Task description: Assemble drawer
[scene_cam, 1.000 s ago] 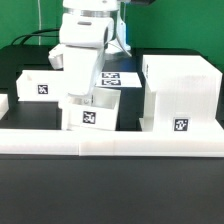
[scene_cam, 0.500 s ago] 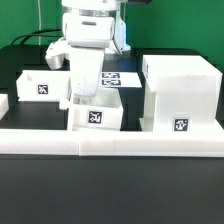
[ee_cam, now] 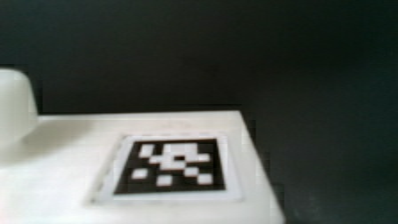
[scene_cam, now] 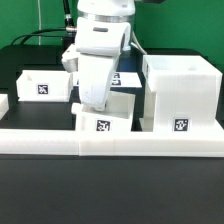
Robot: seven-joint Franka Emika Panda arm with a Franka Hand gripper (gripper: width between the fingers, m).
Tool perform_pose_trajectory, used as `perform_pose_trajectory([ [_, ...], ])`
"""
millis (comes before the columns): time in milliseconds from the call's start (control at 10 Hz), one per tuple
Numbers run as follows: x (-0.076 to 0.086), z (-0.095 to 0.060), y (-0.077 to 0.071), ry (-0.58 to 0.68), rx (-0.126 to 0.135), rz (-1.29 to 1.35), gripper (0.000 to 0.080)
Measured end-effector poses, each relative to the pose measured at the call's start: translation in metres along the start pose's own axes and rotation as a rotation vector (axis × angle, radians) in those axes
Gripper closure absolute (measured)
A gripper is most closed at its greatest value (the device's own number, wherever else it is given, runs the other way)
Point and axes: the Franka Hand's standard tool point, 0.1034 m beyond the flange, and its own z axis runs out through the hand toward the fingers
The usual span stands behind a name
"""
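On the exterior view's left, one shallow drawer box is sitting apart, while the Panda's gripper is hanging low over a second drawer box just behind the border rail. Its jaws are nearly closed, most likely gripping that box. At the right the cube-like housing is standing close by; the box probably needs squaring to the housing before sliding in.

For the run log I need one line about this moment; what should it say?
gripper: low at middle box, jaws nearly closed | middle box: beside housing, not inserted | second box: at the exterior view's left, apart
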Motion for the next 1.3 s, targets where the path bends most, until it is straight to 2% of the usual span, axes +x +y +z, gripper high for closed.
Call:
perform_pose_trajectory([
  [100,0.0,0.0,0.0,0.0,0.001,0.001,0.0757],
  [300,0.003,0.005,-0.004,0.008,-0.039,-0.006,0.0757],
  [400,0.005,0.006,-0.004,0.01,-0.048,-0.003,0.0757],
  [500,0.009,0.004,0.0,0.023,-0.103,0.001,0.0757],
  [600,0.013,0.006,-0.001,0.032,-0.138,0.012,0.0757],
  [700,0.015,0.007,-0.004,0.037,-0.149,0.028,0.0757],
  [1100,0.017,0.008,-0.003,0.038,-0.146,0.034,0.0757],
  [1300,0.016,0.009,-0.005,0.02,-0.119,-0.033,0.0757],
])
